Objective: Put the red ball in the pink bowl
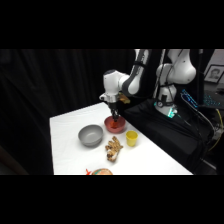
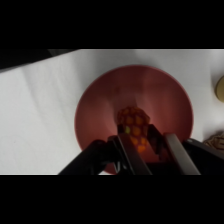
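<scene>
Side view, left to right: grey bowl [image 1: 90,135] sits on the white bench [image 1: 67,155], down and left of the claw [image 1: 116,120]. A brown lumpy object [image 1: 114,149] lies below the claw, nearer the camera. The claw reaches down into the pink bowl [image 1: 115,124] directly beneath it. A small yellow cup [image 1: 131,138] stands just right of and below the claw.

Wrist view: pink bowl [image 2: 100,110] fills the frame under the claw [image 2: 141,142]. The claw is opening to let go of the red ball [image 2: 134,125] between its two fingers [image 2: 172,150] (ball surface textured, orange-red), over the bowl's inside. Contact between ball and bowl floor cannot be told.
</scene>
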